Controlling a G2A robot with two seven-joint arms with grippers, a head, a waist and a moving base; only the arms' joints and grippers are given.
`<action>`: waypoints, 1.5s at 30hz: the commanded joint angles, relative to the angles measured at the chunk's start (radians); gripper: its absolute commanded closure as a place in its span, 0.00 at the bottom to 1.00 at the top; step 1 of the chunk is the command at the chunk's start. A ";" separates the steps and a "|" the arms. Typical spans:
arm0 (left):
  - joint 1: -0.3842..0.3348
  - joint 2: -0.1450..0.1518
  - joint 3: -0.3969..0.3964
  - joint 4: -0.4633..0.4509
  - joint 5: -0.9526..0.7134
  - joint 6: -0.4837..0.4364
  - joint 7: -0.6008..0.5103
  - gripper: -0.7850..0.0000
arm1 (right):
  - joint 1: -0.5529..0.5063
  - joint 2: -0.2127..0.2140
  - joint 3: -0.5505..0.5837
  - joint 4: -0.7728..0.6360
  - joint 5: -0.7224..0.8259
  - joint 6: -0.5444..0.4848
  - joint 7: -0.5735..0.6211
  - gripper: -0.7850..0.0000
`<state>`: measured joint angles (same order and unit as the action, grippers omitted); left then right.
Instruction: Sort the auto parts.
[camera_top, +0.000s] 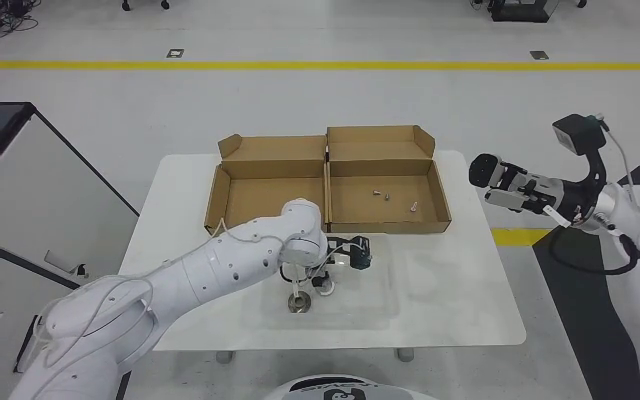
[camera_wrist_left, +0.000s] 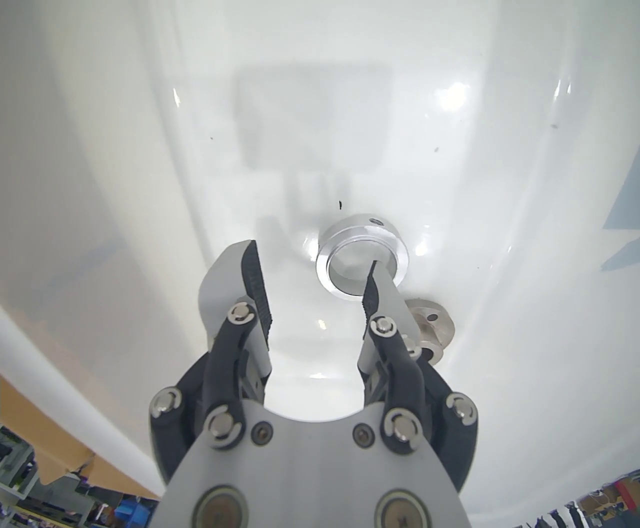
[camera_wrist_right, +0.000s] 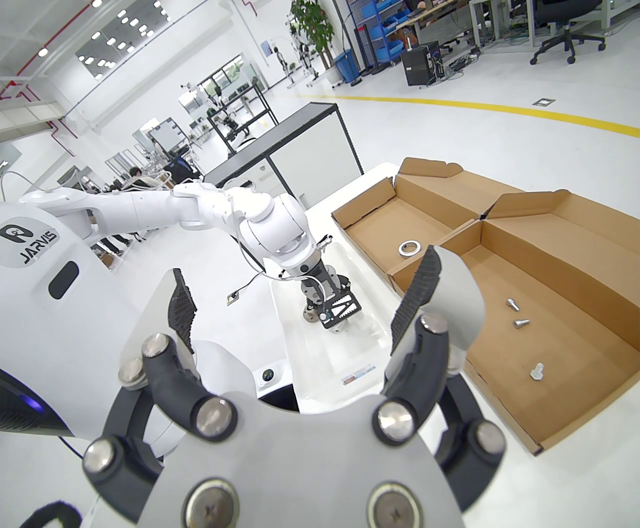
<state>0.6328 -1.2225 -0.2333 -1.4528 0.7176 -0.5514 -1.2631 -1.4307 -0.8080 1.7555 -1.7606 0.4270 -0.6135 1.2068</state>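
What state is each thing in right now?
Left end effector: open, low over the silver ring.
Silver ring: flat in the white tray, ungripped.
Flanged hub: in the tray, beside the ring.
Right end effector: open, empty.
Left box: open, one flat ring inside.
Right box: open, three bolts inside.

Left arm (camera_top: 215, 272): glossy white rounded shells, thin white cable (camera_wrist_right: 246, 257) at wrist. Left gripper (camera_wrist_left: 311, 260), right gripper (camera_wrist_right: 303, 267): silver plate, black links, steel screws (ribbed black pads (camera_wrist_left: 255, 285)).

Small printed sticker (camera_wrist_right: 358, 373) on the white tray (camera_top: 450, 300); print illegible
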 joint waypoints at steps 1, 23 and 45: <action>0.002 -0.001 -0.002 -0.001 0.001 0.000 -0.003 0.55 | 0.000 0.000 0.000 0.000 0.000 0.000 0.000 0.00; -0.037 -0.018 0.063 0.026 -0.032 0.002 -0.007 0.59 | 0.000 0.000 0.000 0.000 0.000 0.000 0.000 0.00; -0.018 -0.032 0.063 0.037 -0.013 0.000 -0.005 1.00 | 0.000 0.000 0.000 0.000 0.000 0.000 0.000 0.00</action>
<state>0.6137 -1.2535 -0.1700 -1.4181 0.7048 -0.5516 -1.2686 -1.4307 -0.8080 1.7555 -1.7606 0.4270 -0.6135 1.2068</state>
